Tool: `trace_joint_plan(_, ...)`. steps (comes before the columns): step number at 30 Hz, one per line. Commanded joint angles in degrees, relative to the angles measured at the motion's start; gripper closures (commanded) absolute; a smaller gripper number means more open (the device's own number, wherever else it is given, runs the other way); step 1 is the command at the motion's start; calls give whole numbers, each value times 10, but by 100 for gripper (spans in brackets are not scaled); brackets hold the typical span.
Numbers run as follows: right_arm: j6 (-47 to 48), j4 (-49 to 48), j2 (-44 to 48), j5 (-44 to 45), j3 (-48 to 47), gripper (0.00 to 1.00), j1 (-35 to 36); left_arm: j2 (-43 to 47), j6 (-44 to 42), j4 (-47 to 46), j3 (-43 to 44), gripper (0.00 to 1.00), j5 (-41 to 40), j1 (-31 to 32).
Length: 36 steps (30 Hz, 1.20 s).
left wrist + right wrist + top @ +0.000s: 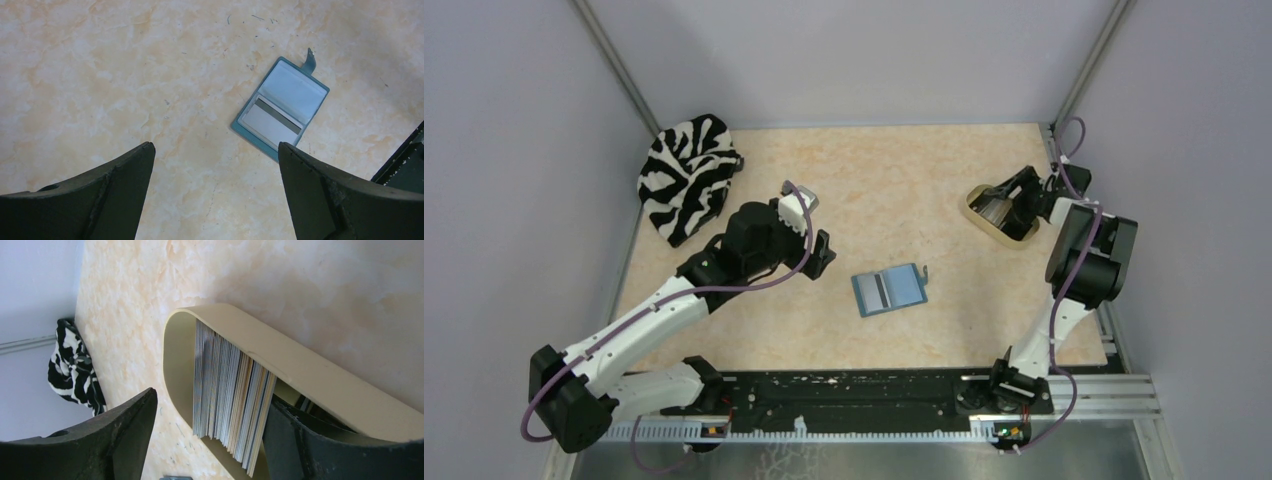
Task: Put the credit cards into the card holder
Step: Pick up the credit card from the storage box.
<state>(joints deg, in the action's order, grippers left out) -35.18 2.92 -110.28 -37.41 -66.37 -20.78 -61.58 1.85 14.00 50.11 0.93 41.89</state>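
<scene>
1. Layout: card holder (889, 290) lies open and flat in the middle of the worktop, somewhat toward the near edge. Its pockets face up and its snap tab (310, 60) sticks out from the middle of one short side. Opened flat like this, the slots can be reached from above.
2. A pale card with a dark stripe (272, 120) appears to sit in one pocket. The other pocket looks unfilled.
3. The credit cards (230, 400) stand on edge, packed tight in a beige oval tray (300, 375) close to the right edge, toward the far right corner. Standing on edge gives the fingers thin edges to pinch, which is likely why the cards are racked.
4. Right gripper (212, 400) is spread wide and holds nothing. One finger is down inside the tray beside the stack, and the other seems to be outside the tray's end. It straddles the stack, which reads as lining up to take a card.
5. Left gripper (215, 150) is also wide and unloaded. It hovers over bare worktop to the left of the card holder, apart from it, probably placed to steady the holder.
6. Zebra-striped cloth (686, 175) is bunched in the far left corner, well apart from the work.
</scene>
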Motion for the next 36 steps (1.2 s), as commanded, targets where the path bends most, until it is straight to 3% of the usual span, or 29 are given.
trace_joint_plan(1,-7,-25,-25,-41,0,27,2,0,-5,2,-3,1,-4,-1)
trace_joint_plan(9,-22,-59,-37,-74,4,26,3,-2,-5,3,-3,1,-4,-1)
trace_joint_plan(36,42,16,43,-76,19,32,-33,7,-4,4,-3,1,-2,-1)
